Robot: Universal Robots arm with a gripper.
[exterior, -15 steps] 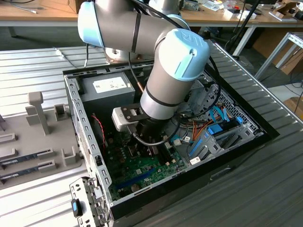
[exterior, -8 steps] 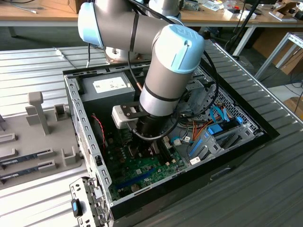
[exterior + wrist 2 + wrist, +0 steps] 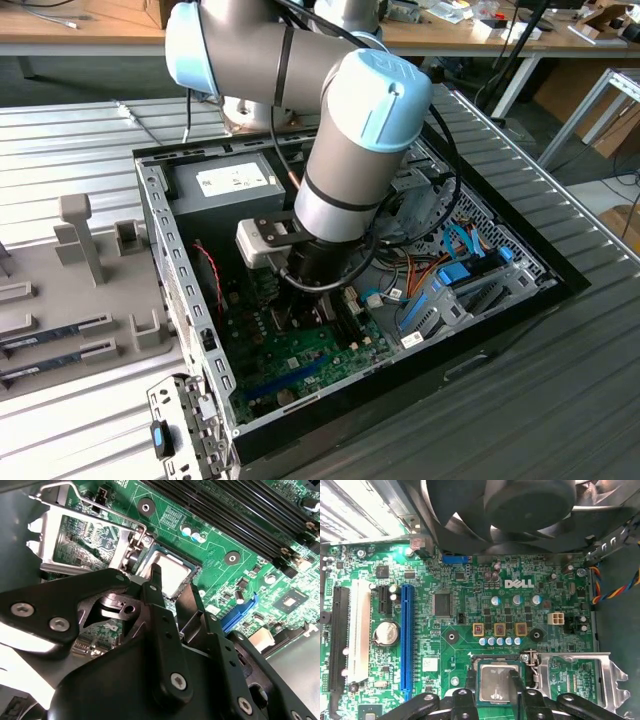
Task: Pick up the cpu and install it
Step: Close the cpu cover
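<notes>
**Item: the cpu**. A small flat square with a grey metal lid. It is lying level in the socket on the green board, lid facing up.

**Handling (judged):** It is looking light and stiff. The smooth lid is likely slippery, and the contacts beneath it and the socket are likely fragile. It is best taken by two opposite edges and kept level, with no tilting or sliding.

**Gripper**: It is hanging directly over the cpu, right at its edges. I cannot tell whether it is clamping the chip or sitting free of it.

**Surroundings:**
- A hinged metal frame is lying open just beside the socket.
- A black fan is overhanging the far part of the board.
- A blue slot and a coin battery are sitting well apart from the socket.
- Long black memory slots are running near the socket.
- In the exterior view, the arm is reaching down into the computer case.
- A grey box is sitting in the case's far corner.
- Loose cables are crowding the exterior view's right.

**In the way (judged):** The open frame and the case walls are leaving little room to the sides.
</notes>
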